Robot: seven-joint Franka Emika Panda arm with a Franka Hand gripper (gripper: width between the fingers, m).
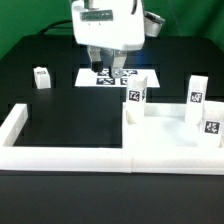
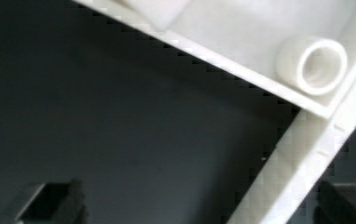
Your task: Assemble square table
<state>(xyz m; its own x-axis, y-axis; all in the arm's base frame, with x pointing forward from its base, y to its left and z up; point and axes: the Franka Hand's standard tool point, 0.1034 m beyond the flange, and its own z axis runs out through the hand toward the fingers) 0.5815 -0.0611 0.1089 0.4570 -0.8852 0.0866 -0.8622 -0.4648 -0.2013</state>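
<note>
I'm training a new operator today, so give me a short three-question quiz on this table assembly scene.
1. True or false: the hand is gripping something.
2. How many legs stand at the tabletop?
3. The lone leg stands: A) at the exterior view's left, B) at the exterior view's right, C) between the fingers.
Key: 1 false, it is open and empty; 2 three; 3 A.

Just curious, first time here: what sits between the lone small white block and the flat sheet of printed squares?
Nothing: in the exterior view, only bare black table separates the small block from the marker board.
</note>
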